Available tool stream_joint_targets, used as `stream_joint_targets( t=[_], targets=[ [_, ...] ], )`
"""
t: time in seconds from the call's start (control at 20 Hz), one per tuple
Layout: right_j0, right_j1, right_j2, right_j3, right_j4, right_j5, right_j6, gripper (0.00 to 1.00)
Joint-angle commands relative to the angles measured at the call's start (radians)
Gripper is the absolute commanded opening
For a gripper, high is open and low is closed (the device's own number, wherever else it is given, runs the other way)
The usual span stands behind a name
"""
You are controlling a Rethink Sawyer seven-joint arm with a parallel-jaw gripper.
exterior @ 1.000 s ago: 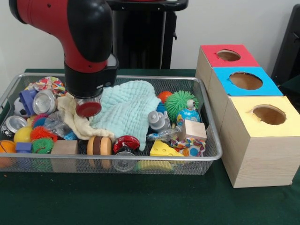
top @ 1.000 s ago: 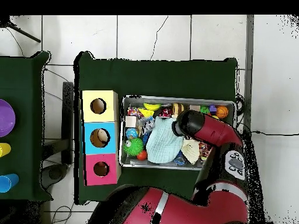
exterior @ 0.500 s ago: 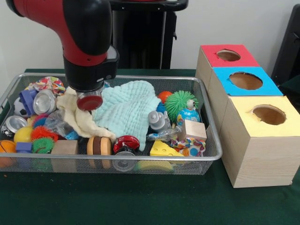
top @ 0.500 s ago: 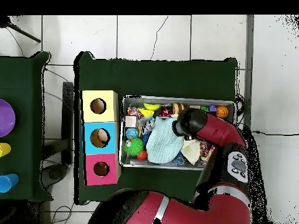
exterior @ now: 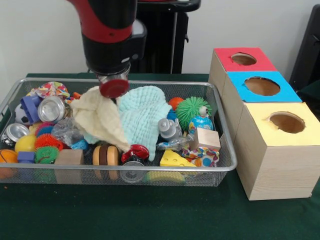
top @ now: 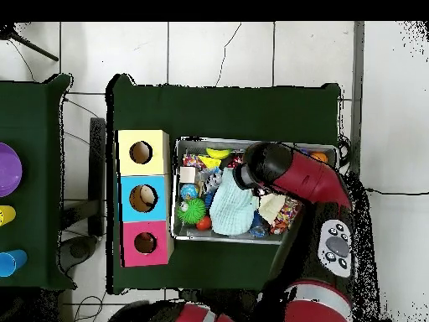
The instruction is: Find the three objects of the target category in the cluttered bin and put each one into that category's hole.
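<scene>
Gripper (exterior: pixel 114 88) closed on cream cloth (exterior: pixel 100 117), cloth lifted and hanging over wire bin (exterior: pixel 220 167) centre, mint cloth (exterior: pixel 140 117) beside it, bin left of three holed boxes (exterior: pixel 277 150) on counter (exterior: pixel 150 215)

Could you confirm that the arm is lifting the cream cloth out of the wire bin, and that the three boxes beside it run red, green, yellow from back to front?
Not quite: the middle box has a blue top, not green, as the front view shows. The rest holds: the gripper has the cream cloth raised from the wire bin, and the boxes run red, blue, yellow.
</scene>
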Motion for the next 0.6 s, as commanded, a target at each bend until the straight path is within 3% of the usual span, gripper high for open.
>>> stream_joint_targets(
  t=[0.05, 0.35, 0.6],
  targets=[
    [0.013, -0.051, 0.028, -0.049, 0.034, 0.151, 0.136, 0.00],
    [-0.046, 0.009, 0.040, -0.115, 0.005, 0.127, 0.066, 0.00],
    [-0.044, 0.034, 0.043, -0.153, 0.017, 0.151, 0.106, 0.00]
  ],
)
